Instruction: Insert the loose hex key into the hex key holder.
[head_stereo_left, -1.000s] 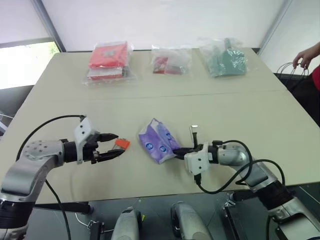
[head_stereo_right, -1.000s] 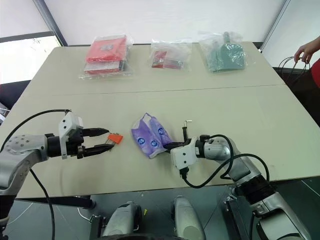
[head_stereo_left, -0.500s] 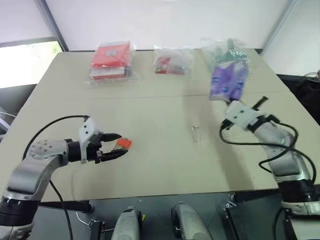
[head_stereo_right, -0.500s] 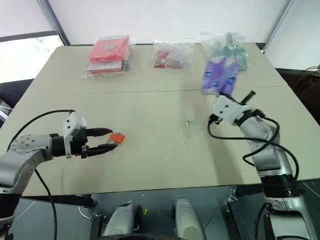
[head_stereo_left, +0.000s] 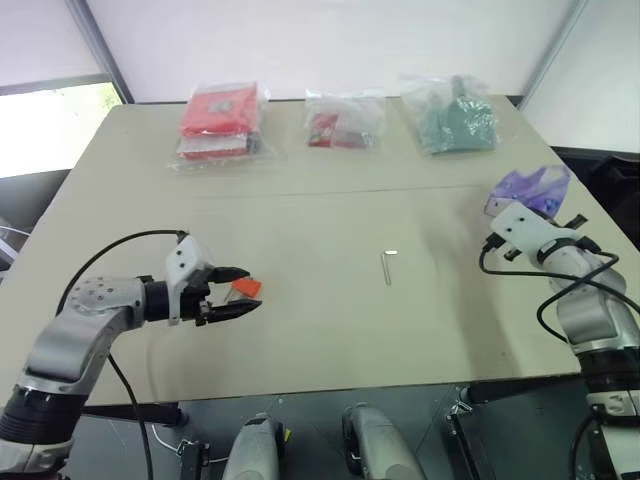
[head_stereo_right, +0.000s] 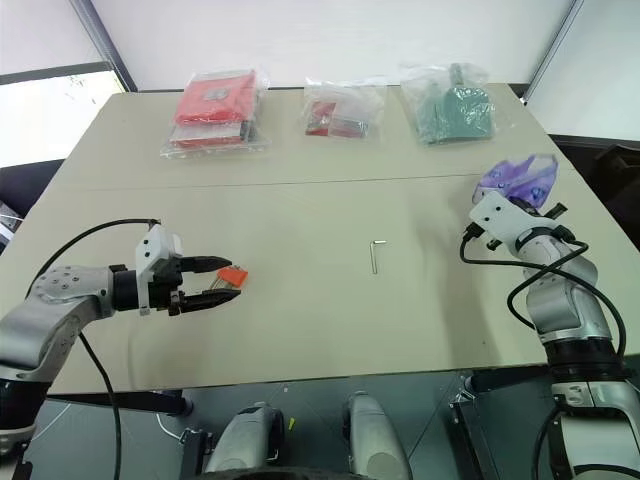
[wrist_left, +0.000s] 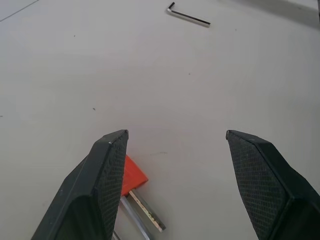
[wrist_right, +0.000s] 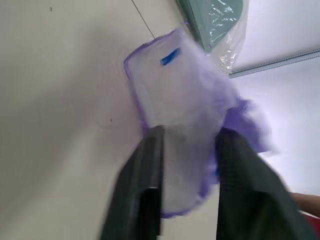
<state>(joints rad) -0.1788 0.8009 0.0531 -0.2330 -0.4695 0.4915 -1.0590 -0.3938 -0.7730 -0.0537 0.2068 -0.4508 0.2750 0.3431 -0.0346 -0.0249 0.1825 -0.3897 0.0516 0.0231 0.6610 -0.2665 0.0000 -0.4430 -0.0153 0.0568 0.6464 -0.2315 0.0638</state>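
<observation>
The loose hex key lies bare on the middle of the table, a thin grey L-shaped rod, also in the left wrist view. The hex key holder is a small orange block with grey keys sticking out. It rests on the table between the fingers of my left gripper, close to one finger. That gripper is open and low over the table. My right gripper is at the table's right edge, fingers apart, with a purple packet between and just past its tips.
Along the far edge lie a red packet in clear plastic, a small clear bag with a red item and a bag with a green item. The purple packet sits near the right table edge.
My right arm swung the purple packet from the table's middle up and over to the far right, leaving the hex key fully in view, and its fingers have parted. The left gripper stayed at the holder.
</observation>
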